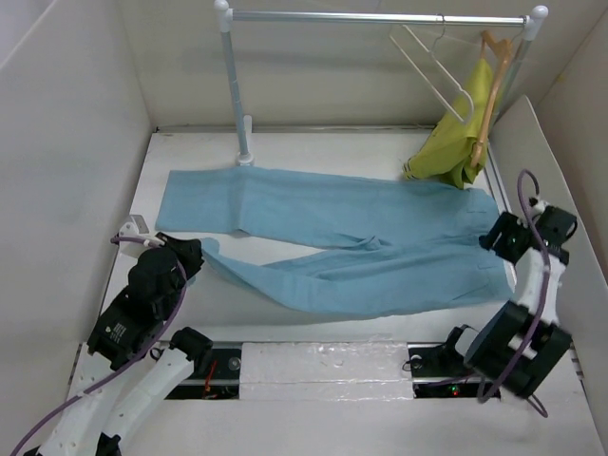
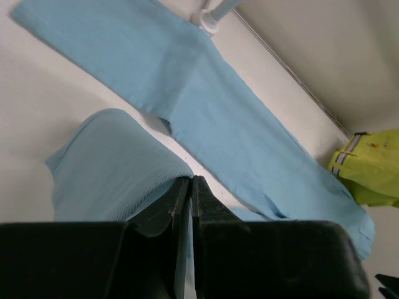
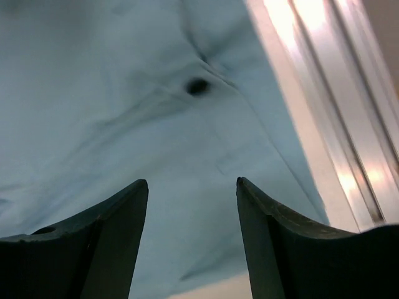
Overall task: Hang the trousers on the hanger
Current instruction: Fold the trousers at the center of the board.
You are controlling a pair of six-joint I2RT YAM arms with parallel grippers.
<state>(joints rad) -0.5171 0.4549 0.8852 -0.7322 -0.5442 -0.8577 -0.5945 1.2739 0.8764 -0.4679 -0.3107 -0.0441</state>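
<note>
The trousers [image 1: 361,247] lie spread flat on the white table [image 1: 285,313], waist toward the right and both legs running left. The far leg stretches straight out to the left; the near leg angles toward the near-left, and its end is lifted and bunched.

The left gripper [image 1: 193,255] is at that bunched end. In the left wrist view its fingers [image 2: 181,199] are pressed together with a thin fold of blue cloth pinched between them, and the rest of the leg humps up just beyond the tips. The right gripper [image 1: 501,237] sits at the waist end, at the right edge of the cloth. In the right wrist view its two fingers [image 3: 118,218] stand wide apart over the fabric with nothing between them; whether the tips touch the cloth cannot be told.

The hanger [image 1: 429,78] hangs on the metal rail [image 1: 380,16] at the far right, well apart from the trousers and both grippers. Just right of it on the same rail hangs a tan wooden hanger [image 1: 490,85] carrying a yellow-green garment [image 1: 451,142], whose lower end rests near the far edge of the waist. The rail's white post [image 1: 233,85] stands at the far left.
</note>
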